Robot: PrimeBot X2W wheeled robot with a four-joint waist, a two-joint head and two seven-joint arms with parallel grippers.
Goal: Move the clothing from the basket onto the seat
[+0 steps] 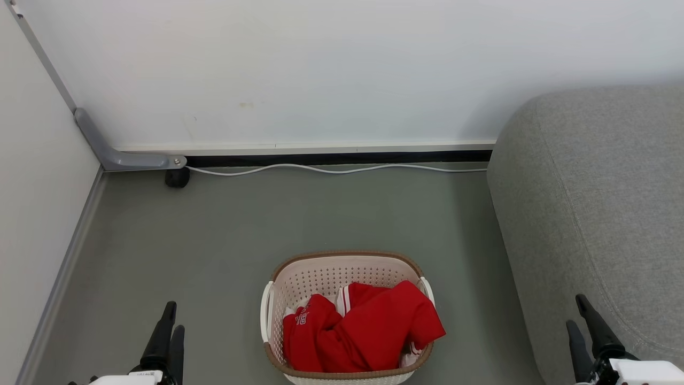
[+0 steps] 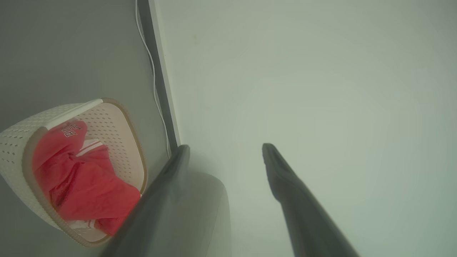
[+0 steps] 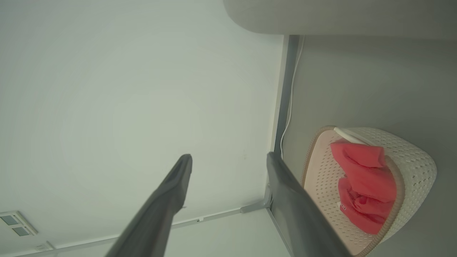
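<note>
The clothing [image 1: 363, 331] is a crumpled bright red heap with white trim, lying inside the basket [image 1: 347, 254], a cream perforated tub with a brown rim on the floor at bottom centre. The grey seat [image 1: 598, 203] rises to the right of the basket. My left gripper [image 1: 173, 316] is low at the left, well apart from the basket, and my right gripper [image 1: 576, 309] is low at the right, in front of the seat's edge. In the wrist views each gripper [image 2: 225, 145] [image 3: 228, 155] has its fingers apart with nothing between them, the clothing [image 2: 82, 178] [image 3: 364, 178] off to one side.
A white cable [image 1: 331, 170] runs along the foot of the back wall. A grey bracket [image 1: 123, 158] with a black caster [image 1: 177, 177] sits in the left corner, where a side wall panel [image 1: 37, 203] closes the space. Grey floor [image 1: 240, 230] lies between basket and wall.
</note>
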